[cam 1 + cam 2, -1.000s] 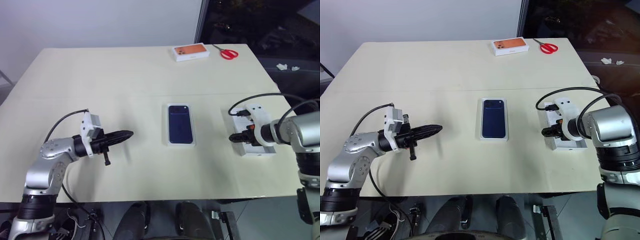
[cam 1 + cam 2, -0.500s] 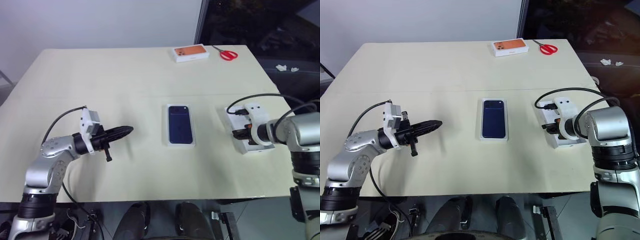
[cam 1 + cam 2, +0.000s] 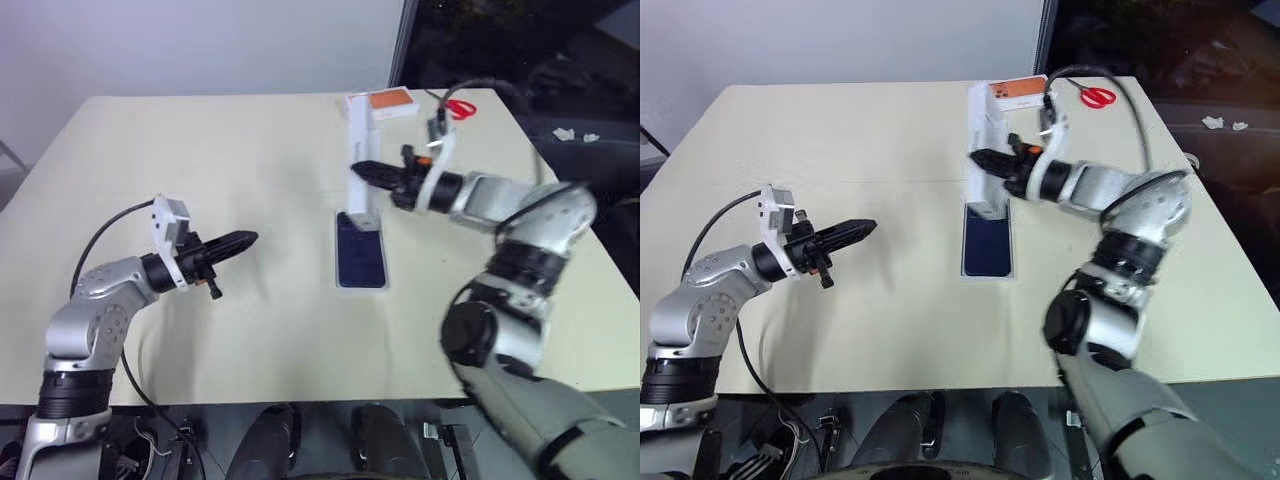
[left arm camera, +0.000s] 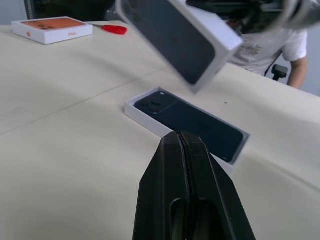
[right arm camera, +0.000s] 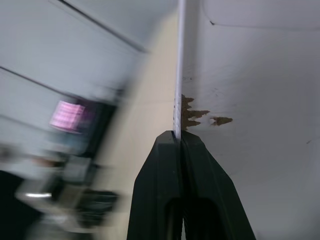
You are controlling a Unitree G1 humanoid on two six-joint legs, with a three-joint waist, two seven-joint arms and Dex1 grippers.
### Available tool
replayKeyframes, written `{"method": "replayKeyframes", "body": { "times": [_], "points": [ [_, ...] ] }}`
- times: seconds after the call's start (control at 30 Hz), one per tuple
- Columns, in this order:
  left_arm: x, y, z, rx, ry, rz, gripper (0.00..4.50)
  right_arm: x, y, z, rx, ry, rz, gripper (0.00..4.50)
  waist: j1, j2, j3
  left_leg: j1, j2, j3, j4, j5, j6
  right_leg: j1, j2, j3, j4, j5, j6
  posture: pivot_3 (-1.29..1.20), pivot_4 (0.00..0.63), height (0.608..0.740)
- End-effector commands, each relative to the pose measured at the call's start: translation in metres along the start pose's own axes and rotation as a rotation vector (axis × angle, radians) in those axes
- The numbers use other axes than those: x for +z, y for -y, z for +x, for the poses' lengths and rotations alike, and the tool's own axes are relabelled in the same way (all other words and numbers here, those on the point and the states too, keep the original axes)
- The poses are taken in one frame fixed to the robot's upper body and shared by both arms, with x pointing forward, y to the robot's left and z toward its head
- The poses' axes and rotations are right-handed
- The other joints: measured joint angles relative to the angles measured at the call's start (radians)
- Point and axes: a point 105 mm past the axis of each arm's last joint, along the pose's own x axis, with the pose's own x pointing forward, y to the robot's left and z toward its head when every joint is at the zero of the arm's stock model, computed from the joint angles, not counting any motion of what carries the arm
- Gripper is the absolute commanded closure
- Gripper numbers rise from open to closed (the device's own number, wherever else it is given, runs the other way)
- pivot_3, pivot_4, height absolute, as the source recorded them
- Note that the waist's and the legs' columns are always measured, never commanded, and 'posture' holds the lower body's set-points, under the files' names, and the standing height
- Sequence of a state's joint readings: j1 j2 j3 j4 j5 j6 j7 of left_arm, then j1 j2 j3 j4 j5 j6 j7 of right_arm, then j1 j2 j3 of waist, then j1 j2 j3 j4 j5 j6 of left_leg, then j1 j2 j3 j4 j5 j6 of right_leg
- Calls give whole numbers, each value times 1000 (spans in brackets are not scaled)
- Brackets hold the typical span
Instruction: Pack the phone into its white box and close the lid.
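Observation:
The dark navy phone (image 3: pixel 361 262) lies in the white box (image 3: pixel 362 288) at the table's middle, camera cluster at the far end. My right gripper (image 3: pixel 360 168) is shut on one long wall of the lid (image 3: pixel 359 130), which hangs nearly on edge over the box's far end. In the left wrist view the lid (image 4: pixel 200 35) shows its dark-blue phone picture and floats clear of the box (image 4: pixel 145 119). The right wrist view has both fingers (image 5: pixel 165 165) pinched on the lid's wall, with its plain white inside (image 5: pixel 250 125) beside them. My left gripper (image 3: pixel 245 240) is shut and empty, left of the box.
An orange-topped box (image 3: pixel 384 102) and red scissors (image 3: pixel 458 108) lie at the table's far edge, behind the right arm. A person in a white shirt (image 4: pixel 270 45) sits beyond the table. Bare tabletop (image 3: pixel 200 150) stretches to the left of the box.
My right gripper shut on the lid lying at the table's right, then swung it up and left to above the box. The left gripper moved slightly up and forward.

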State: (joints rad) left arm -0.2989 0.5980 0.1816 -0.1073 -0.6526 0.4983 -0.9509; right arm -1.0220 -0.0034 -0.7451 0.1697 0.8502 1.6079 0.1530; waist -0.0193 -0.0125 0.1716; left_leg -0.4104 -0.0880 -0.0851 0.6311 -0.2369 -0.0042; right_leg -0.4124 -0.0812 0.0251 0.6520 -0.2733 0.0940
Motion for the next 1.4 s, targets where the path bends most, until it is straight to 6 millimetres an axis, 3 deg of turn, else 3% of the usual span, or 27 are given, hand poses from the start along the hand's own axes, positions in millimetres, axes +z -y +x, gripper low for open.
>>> {"method": "replayKeyframes", "body": {
  "times": [0.03, 0.23, 0.4, 0.63, 0.87, 1.13, 1.27, 1.4],
  "points": [
    [13, -5, -2, 33, 46, -3, 4500, -12, -25, 9, 155, 2, 25, 4474, -1, 0, 0, 0, 0, 0, 0, 0, -1, -1, 0, 0, 1, 0, 0, 0, 150, 740],
    [14, -6, -6, 69, 53, -29, 4500, -42, -15, 17, 206, -45, 169, 4474, -1, 0, 0, 0, 1, 0, 0, 1, -1, -1, 1, 0, 2, 0, 0, 0, 150, 740],
    [7, -5, -5, 88, 55, -63, 4500, -70, 7, 19, 117, -144, 191, 4474, -2, 1, 0, 0, 0, 0, -1, 1, -1, -2, 1, 0, 2, 0, 0, 0, 150, 740],
    [-10, -4, 9, 97, 42, -103, 4500, -75, 18, 20, 68, -160, 210, 4474, -3, 0, 0, 0, 1, 1, -1, 1, -1, -2, 2, 0, 2, 0, 0, 0, 150, 740],
    [-28, 0, 36, 66, 44, -135, 4500, -76, 26, 17, 32, -151, 198, 4474, -1, 0, 0, 0, 0, 1, 0, 1, -1, -1, 1, 0, 2, 0, 0, 0, 150, 740],
    [-32, 1, 32, 30, 29, -192, 4500, -79, 25, 17, 27, -155, 169, 4474, -4, 0, 0, 0, 1, 1, -1, 1, -1, -2, 2, 0, 2, 0, 0, 0, 150, 740],
    [-32, -6, 29, 59, 28, -212, 3244, -79, 26, 18, 28, -154, 164, 4500, -2, 0, 0, 0, 1, 1, -1, 1, -1, -2, 2, 0, 2, 0, 0, 0, 150, 740],
    [-35, -6, 28, 71, 6, -179, 1132, -79, 28, 18, 22, -155, 162, 4500, -2, 0, 0, 0, 1, 1, -1, 1, -1, -2, 2, 0, 2, 0, 0, 0, 150, 740]
  ]
}}
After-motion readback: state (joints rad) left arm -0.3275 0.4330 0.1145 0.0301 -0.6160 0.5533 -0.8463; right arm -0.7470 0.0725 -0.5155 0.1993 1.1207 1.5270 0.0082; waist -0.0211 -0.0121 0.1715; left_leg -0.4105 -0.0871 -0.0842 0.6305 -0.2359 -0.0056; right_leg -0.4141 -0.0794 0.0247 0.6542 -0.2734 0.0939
